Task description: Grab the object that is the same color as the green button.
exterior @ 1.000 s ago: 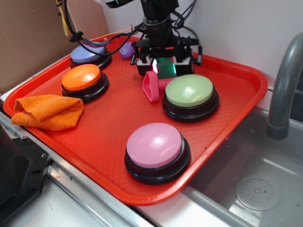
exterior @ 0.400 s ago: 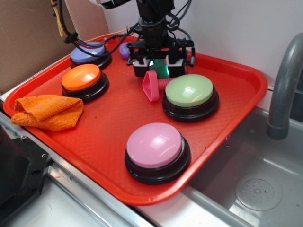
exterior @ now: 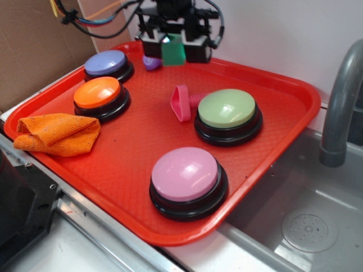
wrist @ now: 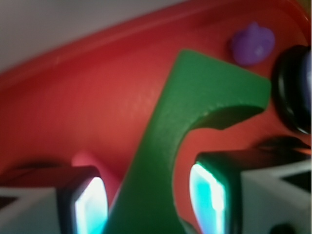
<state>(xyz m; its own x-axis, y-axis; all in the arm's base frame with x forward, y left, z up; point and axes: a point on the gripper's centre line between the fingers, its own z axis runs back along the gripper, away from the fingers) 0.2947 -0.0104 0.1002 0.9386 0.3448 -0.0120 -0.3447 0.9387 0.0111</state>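
The small dark green block (exterior: 172,50) with a curved notch hangs between my fingers, lifted above the back of the red tray (exterior: 142,147). My gripper (exterior: 173,56) is shut on it, up and to the back left of the pale green dome button (exterior: 227,109). In the wrist view the green block (wrist: 195,97) fills the middle between the two lit pads of my gripper (wrist: 150,202), its notch facing right, with the tray floor below it.
A pink triangular toy piece (exterior: 181,102) lies against the green button. A purple knob (exterior: 151,62) lies beneath the gripper, also in the wrist view (wrist: 252,44). Purple (exterior: 106,62), orange (exterior: 97,92) and pink (exterior: 186,173) buttons and an orange cloth (exterior: 57,133) sit on the tray. A grey faucet (exterior: 340,96) stands at the right.
My gripper has risen from the tray floor beside the green button and moved back and left, carrying the green block up with it.
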